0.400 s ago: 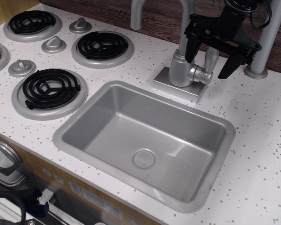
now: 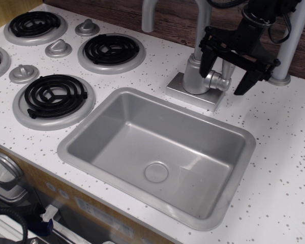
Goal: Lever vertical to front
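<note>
The lever [image 2: 226, 69] is a small silver-grey paddle standing upright on a round side stub [image 2: 217, 81] at the right of the faucet base [image 2: 195, 76]. My black gripper [image 2: 224, 72] hangs over it from above, open, with one finger [image 2: 206, 58] left of the paddle and the other finger [image 2: 247, 80] to its right. The paddle's upper part is hidden behind the gripper body. The fingers straddle the lever without closing on it.
The grey sink basin [image 2: 86, 133] lies in front of the faucet. The tall curved spout [image 2: 151, 15] rises at the back. Four black coil burners [image 2: 55, 95] and conical silver knobs [image 2: 58, 49] fill the left. A grey post [image 2: 287, 51] stands at the right.
My gripper has dropped a little and shifted slightly left, so the fingers sit lower around the lever. The lever stays upright.
</note>
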Tool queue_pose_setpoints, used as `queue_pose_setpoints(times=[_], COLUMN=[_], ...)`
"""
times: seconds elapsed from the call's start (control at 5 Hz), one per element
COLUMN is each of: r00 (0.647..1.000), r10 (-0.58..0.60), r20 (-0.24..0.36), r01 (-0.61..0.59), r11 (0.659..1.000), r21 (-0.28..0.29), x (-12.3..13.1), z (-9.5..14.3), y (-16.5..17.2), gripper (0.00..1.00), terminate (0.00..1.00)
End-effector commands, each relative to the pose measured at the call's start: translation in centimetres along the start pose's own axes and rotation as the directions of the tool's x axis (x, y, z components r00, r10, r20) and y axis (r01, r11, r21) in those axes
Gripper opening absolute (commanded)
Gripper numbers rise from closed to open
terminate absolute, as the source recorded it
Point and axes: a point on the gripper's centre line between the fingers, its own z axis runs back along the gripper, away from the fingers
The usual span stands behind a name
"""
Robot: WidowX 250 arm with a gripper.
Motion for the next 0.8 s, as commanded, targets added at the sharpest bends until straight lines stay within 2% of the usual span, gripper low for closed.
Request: queue_pose_setpoints(times=[0.0,0.2,0.6], r00=[0.984,0.958,0.951], r10=[-0.012,-0.045,-0.082], r20=[0.175,0.282,0.299], r01=[0.011,0.032,0.076], r11=[1.000,0.998,0.997], r21=[0.005,0.051,0.032], x=[2.0,2.6,4.0], z=[2.8,3.8,3.5], y=[0.6,0.6,0.7], gripper=[1.00,1.00,1.00], terminate=[0.00,0.00,0.00])
